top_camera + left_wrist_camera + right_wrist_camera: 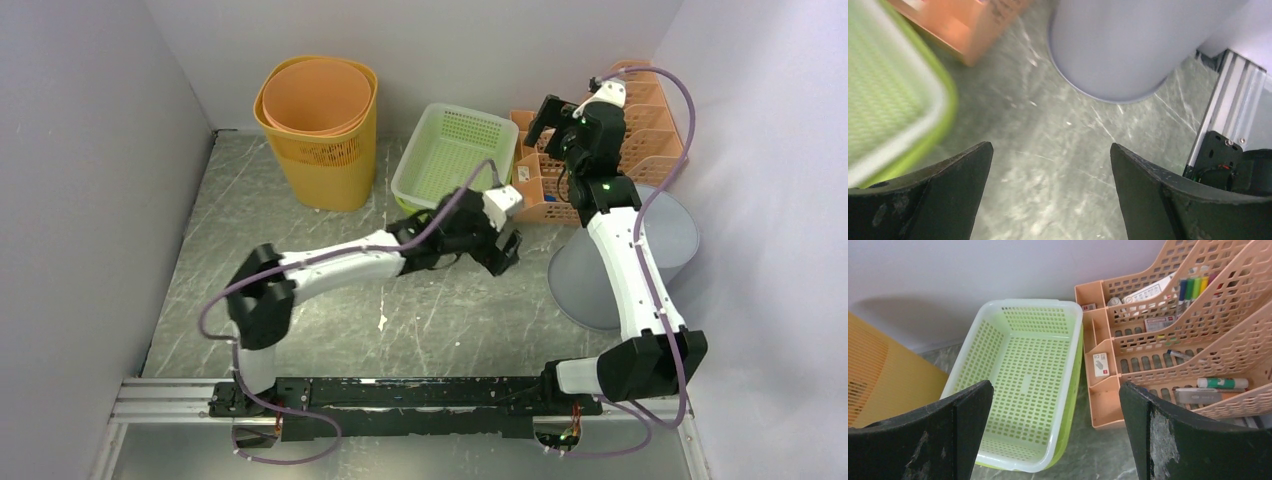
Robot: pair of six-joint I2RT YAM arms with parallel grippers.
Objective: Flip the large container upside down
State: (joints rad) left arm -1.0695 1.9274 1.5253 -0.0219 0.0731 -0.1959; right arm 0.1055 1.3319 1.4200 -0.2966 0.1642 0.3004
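No legible text or numbers.

Soft, even light, faint shadows throughout. The left wrist view is blurred, worst on the green basket [893, 100] at left. The right wrist view is sharp; a soft shadow lies on the wall [893, 310] upper left.

Pale grey round plastic container [575, 285]: the white right arm [625, 270] crosses it from overhead, hiding its middle; the left wrist view cuts off its top.
Lime green perforated plastic basket [893, 95]: blurred at the left wrist, cut by the left edge.
Orange slotted plastic desk organiser [1168, 340]: runs off the right edge; label print too small to read.
Yellow-orange plastic bin [883, 375]: only part shows in the right wrist view.
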